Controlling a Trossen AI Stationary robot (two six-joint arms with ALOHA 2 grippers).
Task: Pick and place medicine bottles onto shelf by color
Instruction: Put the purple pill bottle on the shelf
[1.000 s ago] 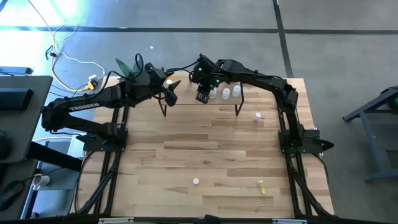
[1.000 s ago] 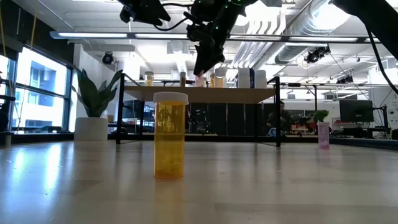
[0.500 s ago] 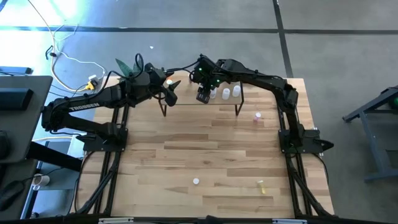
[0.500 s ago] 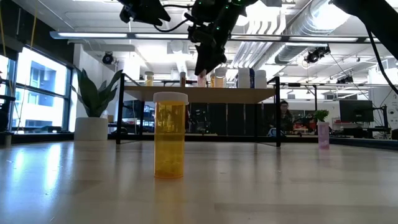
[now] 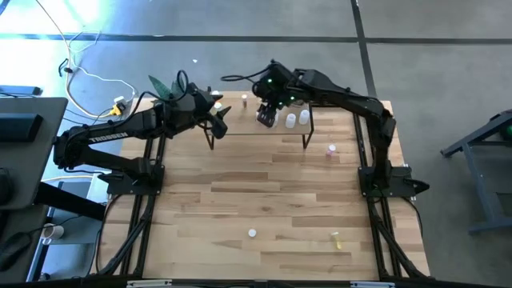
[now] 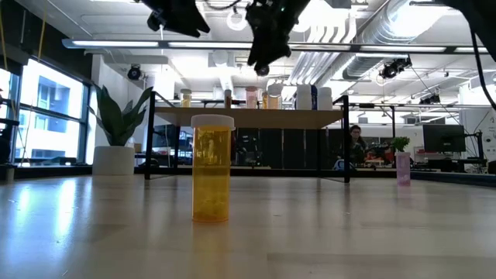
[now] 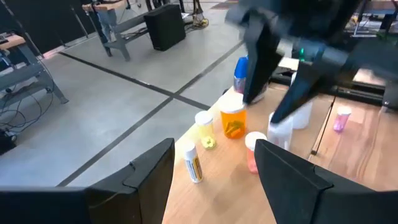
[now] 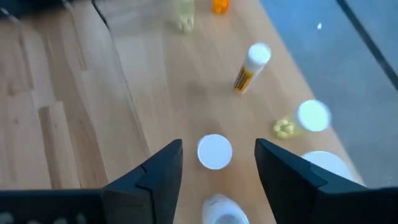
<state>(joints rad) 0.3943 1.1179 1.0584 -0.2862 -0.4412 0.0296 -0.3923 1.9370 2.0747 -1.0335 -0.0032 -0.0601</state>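
- The left tool (image 5: 218,120) waits at the 9 o'clock end of the small light-wood shelf on thin dark legs (image 5: 240,128), its 2 dark fingers (image 7: 149,174) spread wide with nothing between them.
- The right tool (image 5: 266,117) hangs above the shelf's middle, fingers (image 8: 155,171) parted and empty; directly beneath, between them, stands the small upright bottle with a round white cap (image 8: 214,151), its long axis vertical.
- In the low view that pink-bodied bottle (image 6: 251,97) stands free in the row on the shelf, the tool clear above it.
- 1 second earlier the right tool was lower and closed on this bottle; now it has let go and risen.
- Still loose on the wooden surface (image 5: 272,192): a white-capped yellow bottle (image 5: 252,234) near 6 o'clock, a small yellow vial (image 5: 337,238) toward 5 o'clock, and a small pink bottle (image 5: 331,150) toward 3 o'clock; the right arm looks nearer the last 2.
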